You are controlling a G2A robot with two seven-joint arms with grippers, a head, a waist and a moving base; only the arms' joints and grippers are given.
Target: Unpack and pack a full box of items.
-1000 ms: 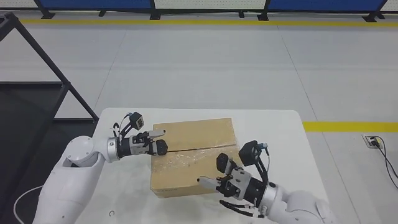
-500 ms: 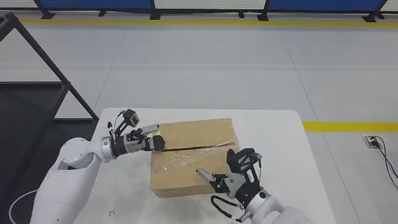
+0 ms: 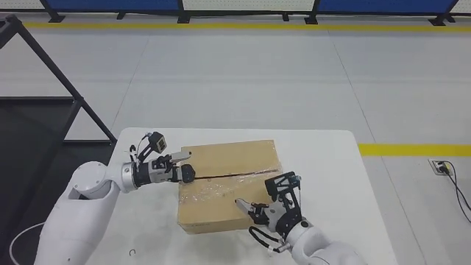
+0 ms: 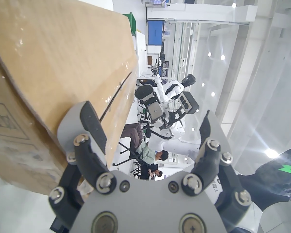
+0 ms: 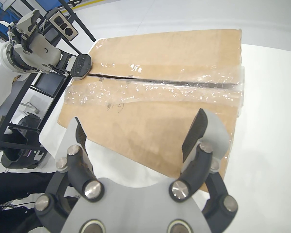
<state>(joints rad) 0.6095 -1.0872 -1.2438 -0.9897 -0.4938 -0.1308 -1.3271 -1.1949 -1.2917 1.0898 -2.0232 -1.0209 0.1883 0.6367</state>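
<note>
A closed brown cardboard box (image 3: 228, 184) lies on the white table (image 3: 324, 162). Crinkled clear tape (image 5: 160, 83) runs along its top seam, which shows a thin dark gap. My left gripper (image 3: 187, 164) is open at the box's left end; one finger pad (image 5: 80, 67) rests on the box top right at the seam's end, while the other finger (image 4: 208, 132) is in the air off the box. My right gripper (image 5: 138, 129) is open and hovers over the box's near edge, in the top view (image 3: 249, 219), with nothing between its fingers.
A black metal rack (image 3: 44, 81) stands off the table's left side. Bare table surface lies to the right of the box (image 3: 331, 191) and in a strip to its left (image 3: 147, 206).
My right arm's wrist has swung in from the right and now sits behind the gripper at the box's near edge. The left gripper shifted slightly at the seam's end. The box stayed put.
</note>
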